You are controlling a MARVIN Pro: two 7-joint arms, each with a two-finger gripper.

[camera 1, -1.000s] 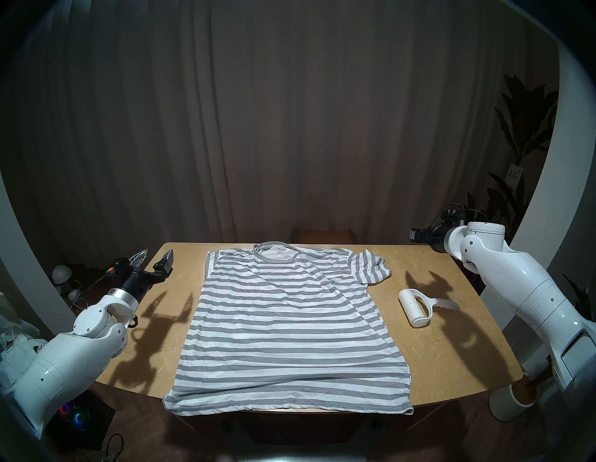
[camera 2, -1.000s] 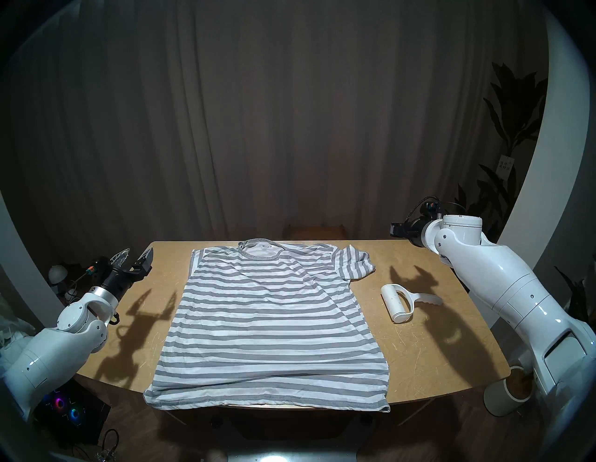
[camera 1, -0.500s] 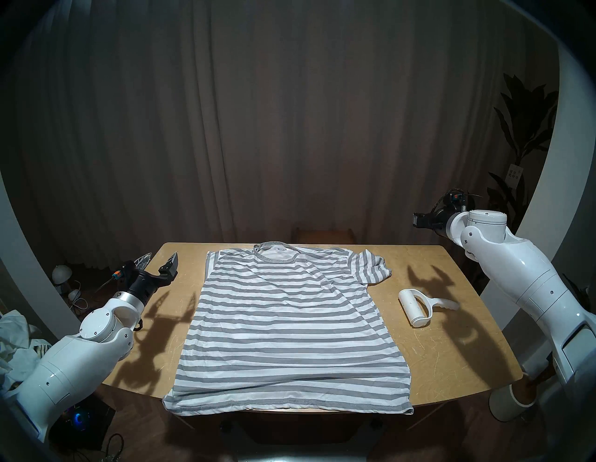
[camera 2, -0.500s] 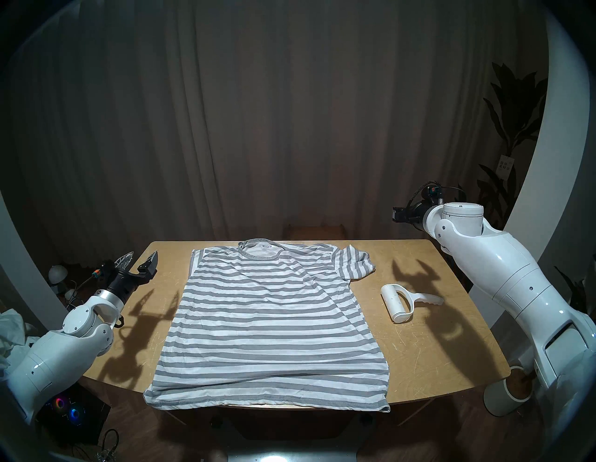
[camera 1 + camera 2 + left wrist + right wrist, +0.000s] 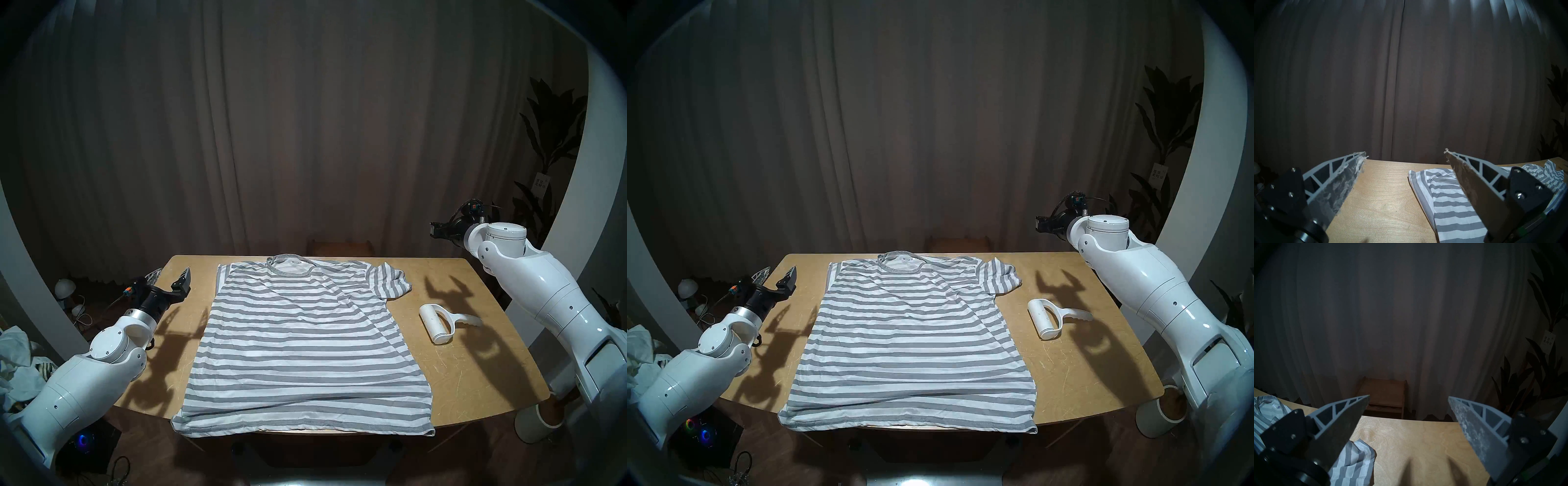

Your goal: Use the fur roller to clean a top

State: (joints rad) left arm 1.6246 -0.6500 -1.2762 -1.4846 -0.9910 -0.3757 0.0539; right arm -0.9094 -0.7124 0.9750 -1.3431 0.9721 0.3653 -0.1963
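The striped T-shirt (image 5: 298,342) lies flat mid-counter (image 5: 475,373), hem at the near edge. Just right of the T-shirt, on bare wood, lies the lint roller (image 5: 437,324), cylinder toward the shirt, ridged handle pointing right. Beyond it the right pincer (image 5: 1408,414), spread and empty, hovers above the far corner, the nearer one. Left of the shirt, the left pincer (image 5: 1405,169) is spread, empty.

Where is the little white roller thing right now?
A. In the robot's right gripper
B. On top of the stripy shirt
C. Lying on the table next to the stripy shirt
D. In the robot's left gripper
C. The fur roller lies on the bare wooden table, beside the striped top and apart from it, while the left gripper and the right gripper are both open and empty.
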